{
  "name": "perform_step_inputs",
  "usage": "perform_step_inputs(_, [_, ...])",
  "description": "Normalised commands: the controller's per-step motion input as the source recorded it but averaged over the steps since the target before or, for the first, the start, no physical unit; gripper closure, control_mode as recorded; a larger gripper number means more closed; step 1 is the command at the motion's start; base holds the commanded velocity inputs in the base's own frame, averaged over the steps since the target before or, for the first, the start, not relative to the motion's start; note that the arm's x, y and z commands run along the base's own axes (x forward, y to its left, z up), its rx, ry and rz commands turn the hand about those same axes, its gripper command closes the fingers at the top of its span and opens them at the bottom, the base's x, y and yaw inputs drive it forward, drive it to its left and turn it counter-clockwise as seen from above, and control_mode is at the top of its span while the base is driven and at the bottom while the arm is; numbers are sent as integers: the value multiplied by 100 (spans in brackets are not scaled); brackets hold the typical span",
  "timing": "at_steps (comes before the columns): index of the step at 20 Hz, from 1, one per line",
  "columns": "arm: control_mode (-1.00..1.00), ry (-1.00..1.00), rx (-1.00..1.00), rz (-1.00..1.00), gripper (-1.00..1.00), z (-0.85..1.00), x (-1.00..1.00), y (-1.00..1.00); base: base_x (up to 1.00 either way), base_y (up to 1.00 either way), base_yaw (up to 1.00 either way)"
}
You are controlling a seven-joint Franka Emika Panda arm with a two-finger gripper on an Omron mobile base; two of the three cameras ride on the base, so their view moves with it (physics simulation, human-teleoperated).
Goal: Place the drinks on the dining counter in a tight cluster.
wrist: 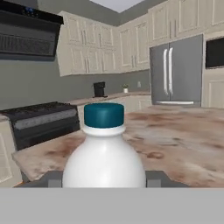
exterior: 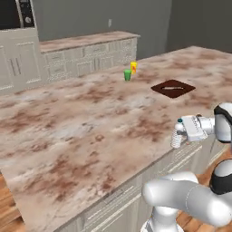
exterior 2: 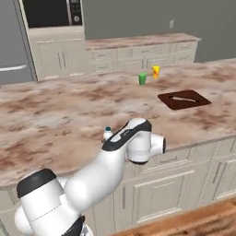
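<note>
A small ribbed water bottle (exterior: 175,139) with a teal cap stands upright between the fingers of my gripper (exterior: 178,135), which is shut on it. It sits at the near edge of the dining counter (exterior: 90,122), a wide brown-and-cream marbled slab. Whether its base touches the stone I cannot tell. In the right base view the bottle's cap (exterior 2: 108,131) peeks over my forearm. In the hand view the bottle (wrist: 104,157) looks whitish, with a grey fingertip (wrist: 54,178) on each side of it.
A green cup (exterior: 127,75) and a yellow-orange cup (exterior: 133,67) stand together at the counter's far side. A dark brown board (exterior: 173,88) with a utensil lies to their right. A narrower wall counter (exterior: 86,41) runs behind. A stove (wrist: 39,118) and a fridge (wrist: 177,72) show beyond.
</note>
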Motion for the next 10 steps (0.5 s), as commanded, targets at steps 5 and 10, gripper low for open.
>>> perform_step_inputs(5, [100, 0, 0, 0, 100, 0, 0, 0, 27, -1, 76])
perform_step_inputs(10, [100, 0, 0, 0, 100, 0, 0, 0, 42, -4, 56])
